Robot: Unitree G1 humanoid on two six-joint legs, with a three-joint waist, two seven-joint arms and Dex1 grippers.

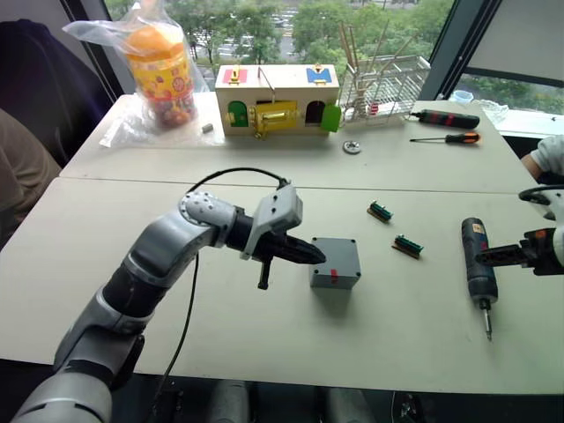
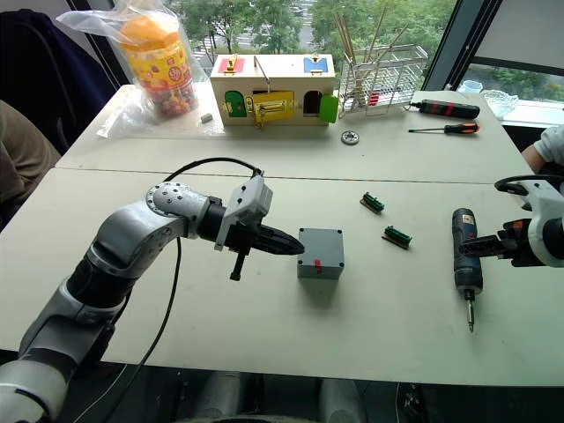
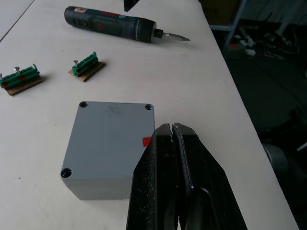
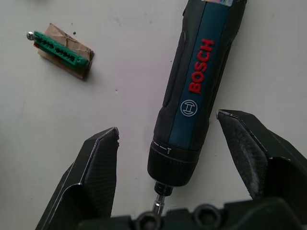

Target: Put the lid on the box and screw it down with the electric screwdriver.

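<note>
Here, one grey box (image 1: 336, 263) sits near the middle of a pale table (image 1: 264, 335), with its lid (image 3: 112, 136) already lying on top; a small red mark shows on the side facing the camera. One electric screwdriver (image 1: 478, 263) lies flat on the table to the robot's right, well apart from the box, its metal bit pointing toward the near edge.

The left gripper (image 1: 310, 255) is pressed closed and empty, its tips just beside the box's left side. The right gripper (image 4: 168, 127) is spread wide, one finger on each side of the screwdriver's front end, neither touching it.

Two small green connector blocks (image 1: 380, 211) lie between the box and the screwdriver. At the far edge stand one wooden box with coloured doors (image 1: 277, 99), one bagged orange-lidded jar (image 1: 162, 72), one wire rack (image 1: 384, 86), and two hand screwdrivers (image 1: 445, 118), one black and red, one orange-handled. One small round metal part (image 1: 352, 146) rests near the rack.

The left wrist view shows three of the lid's corner screw holes. The right wrist view shows red lettering along the screwdriver's body. The head views show a person's sleeve (image 1: 548, 154) at the far right.
</note>
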